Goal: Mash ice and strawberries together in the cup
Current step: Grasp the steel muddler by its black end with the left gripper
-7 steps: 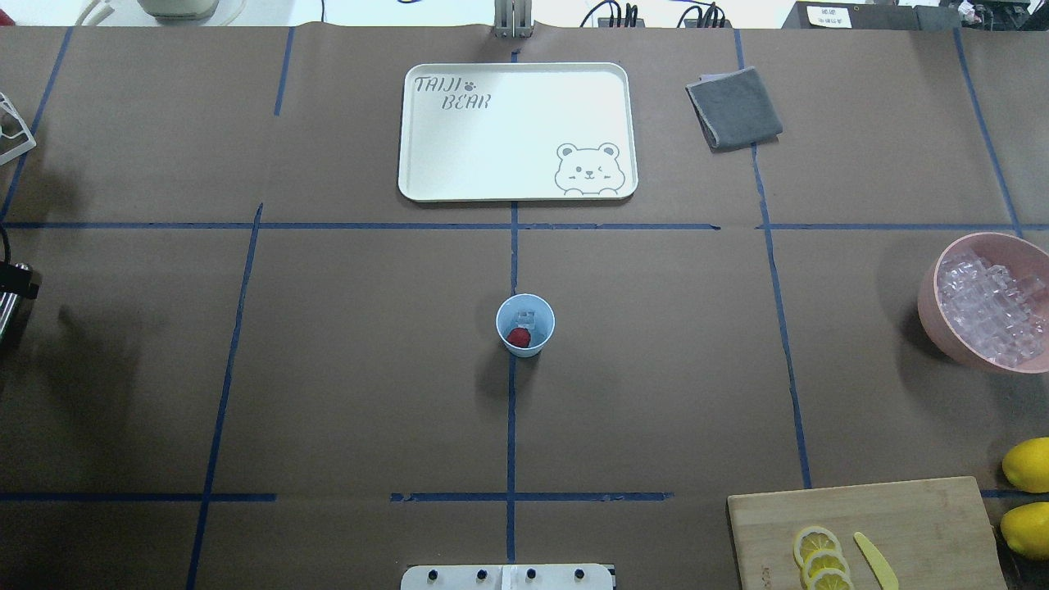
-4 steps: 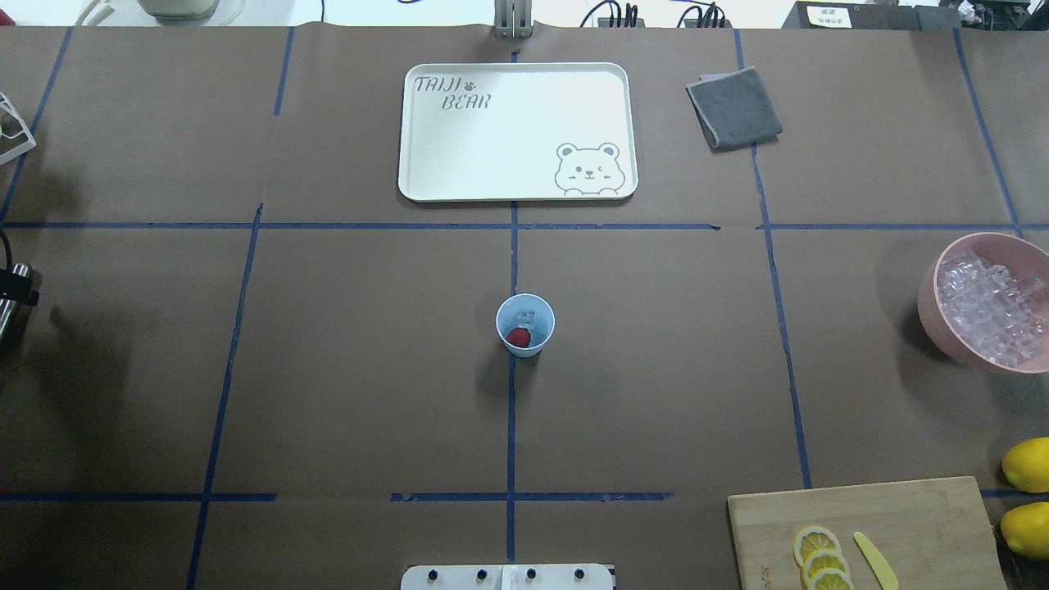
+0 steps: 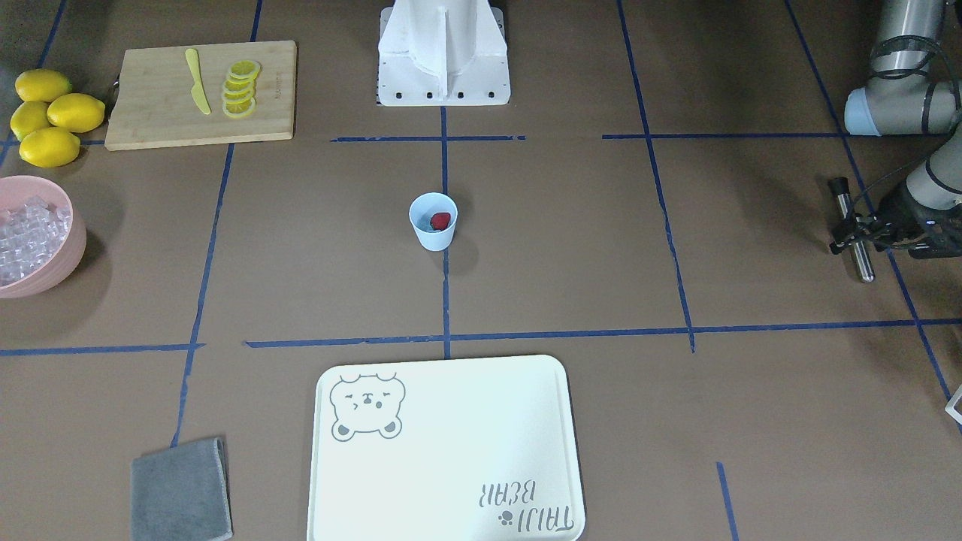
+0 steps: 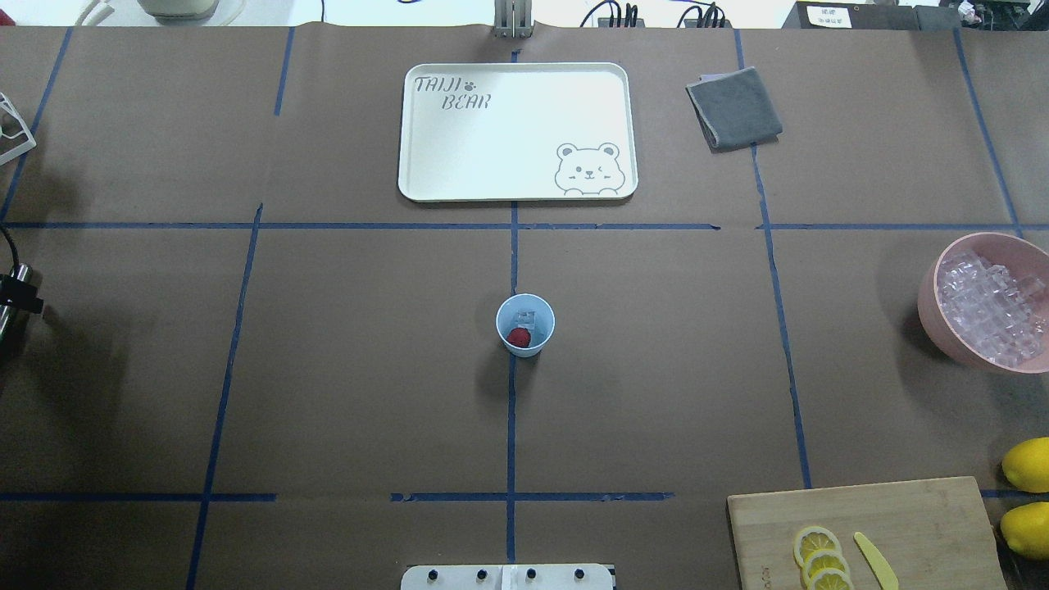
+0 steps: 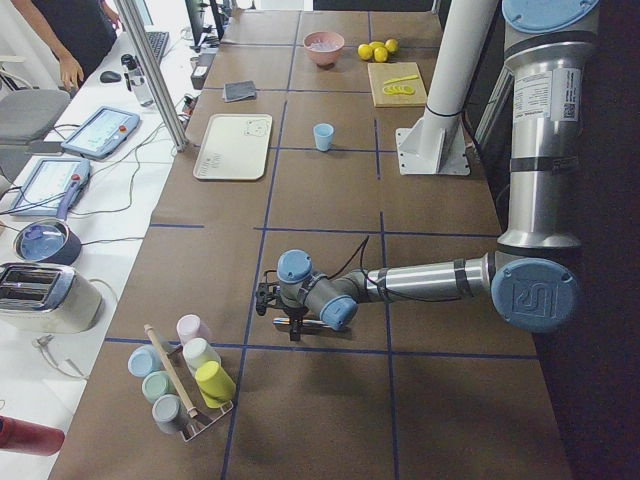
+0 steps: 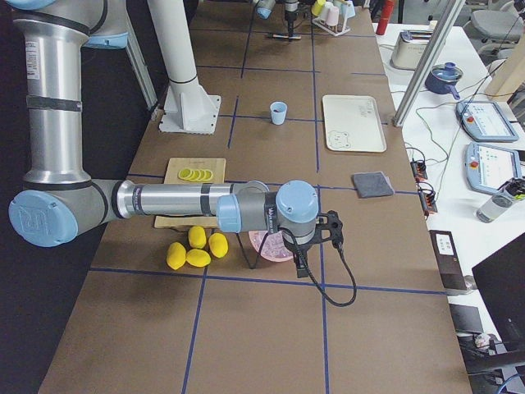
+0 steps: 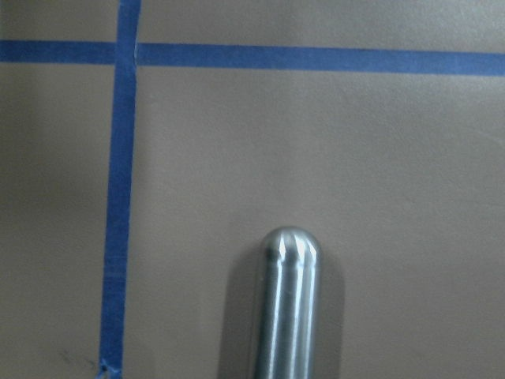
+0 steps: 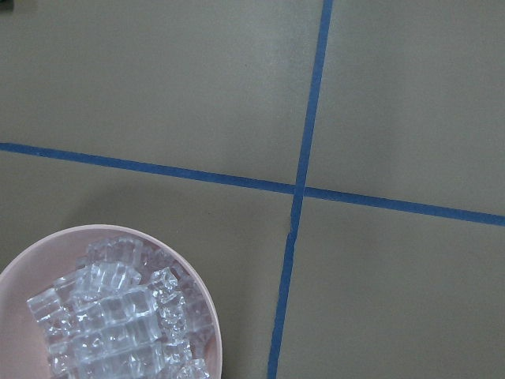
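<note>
The pale blue cup [image 4: 525, 347] stands upright at the table's middle, also in the front-facing view [image 3: 433, 234]. Inside it lie a red strawberry [image 4: 518, 337] and a clear ice cube [image 4: 526, 317]. My left gripper [image 3: 853, 229] is far off at the table's left end, starting to close on a metal rod [image 3: 861, 259]. The rod's rounded tip shows in the left wrist view [image 7: 289, 308], just above the paper. My right gripper [image 6: 298, 252] shows only in the exterior right view, beside the pink bowl. It is open.
A pink bowl [image 4: 928, 301] of ice cubes [image 8: 110, 316] sits at the right edge. A cutting board [image 4: 926, 516] holds lemon slices and a yellow knife, with whole lemons [image 4: 1026, 465] beside it. A white bear tray [image 4: 516, 131] and grey cloth [image 4: 733, 106] lie at the far side.
My left gripper over the rod has shifted slightly at the overhead view's left edge. The cup and its contents have not moved.
</note>
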You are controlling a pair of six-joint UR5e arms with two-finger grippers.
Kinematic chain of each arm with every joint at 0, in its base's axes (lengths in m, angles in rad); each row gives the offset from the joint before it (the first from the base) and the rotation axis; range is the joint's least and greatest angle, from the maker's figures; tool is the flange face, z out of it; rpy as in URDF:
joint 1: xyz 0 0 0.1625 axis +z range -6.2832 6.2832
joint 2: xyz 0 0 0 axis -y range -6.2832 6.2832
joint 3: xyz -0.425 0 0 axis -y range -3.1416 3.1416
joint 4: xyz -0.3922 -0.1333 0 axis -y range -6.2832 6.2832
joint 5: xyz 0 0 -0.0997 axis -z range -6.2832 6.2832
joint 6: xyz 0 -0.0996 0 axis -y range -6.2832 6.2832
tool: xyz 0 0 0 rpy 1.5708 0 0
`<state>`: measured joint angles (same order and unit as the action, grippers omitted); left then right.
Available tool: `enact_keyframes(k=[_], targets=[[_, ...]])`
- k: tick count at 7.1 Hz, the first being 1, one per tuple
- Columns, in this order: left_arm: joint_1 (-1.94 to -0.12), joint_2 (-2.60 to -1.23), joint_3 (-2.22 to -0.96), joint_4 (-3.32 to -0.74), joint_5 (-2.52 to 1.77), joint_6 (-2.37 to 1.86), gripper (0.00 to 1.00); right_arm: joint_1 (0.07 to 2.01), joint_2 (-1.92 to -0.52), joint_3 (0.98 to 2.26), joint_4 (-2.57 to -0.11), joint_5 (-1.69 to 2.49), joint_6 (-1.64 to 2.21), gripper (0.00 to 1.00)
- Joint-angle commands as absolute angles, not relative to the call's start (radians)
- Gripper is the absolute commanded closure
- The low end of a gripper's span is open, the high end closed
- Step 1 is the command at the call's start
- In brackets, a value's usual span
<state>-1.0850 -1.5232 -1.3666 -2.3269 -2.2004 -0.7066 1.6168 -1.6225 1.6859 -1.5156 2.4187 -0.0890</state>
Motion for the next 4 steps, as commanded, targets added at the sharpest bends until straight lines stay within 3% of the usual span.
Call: enact_keyframes(k=[1, 2, 4], targets=[[-1.086, -1.503, -1.370, -2.371, -2.203, -0.704, 0.70, 1.617, -1.620, 1.687, -1.516, 2.419, -0.089, 0.00], [-1.092, -1.500, -1.380, -2.381, -2.212, -0.704, 0.88, 1.617, -1.620, 1.687, -1.516, 2.419, -0.089, 0.00], [-1.098, -1.428, -1.507, -2.366, -2.214, -0.706, 1.00, 1.617, -1.620, 1.687, -1.516, 2.421, -0.089, 0.00]])
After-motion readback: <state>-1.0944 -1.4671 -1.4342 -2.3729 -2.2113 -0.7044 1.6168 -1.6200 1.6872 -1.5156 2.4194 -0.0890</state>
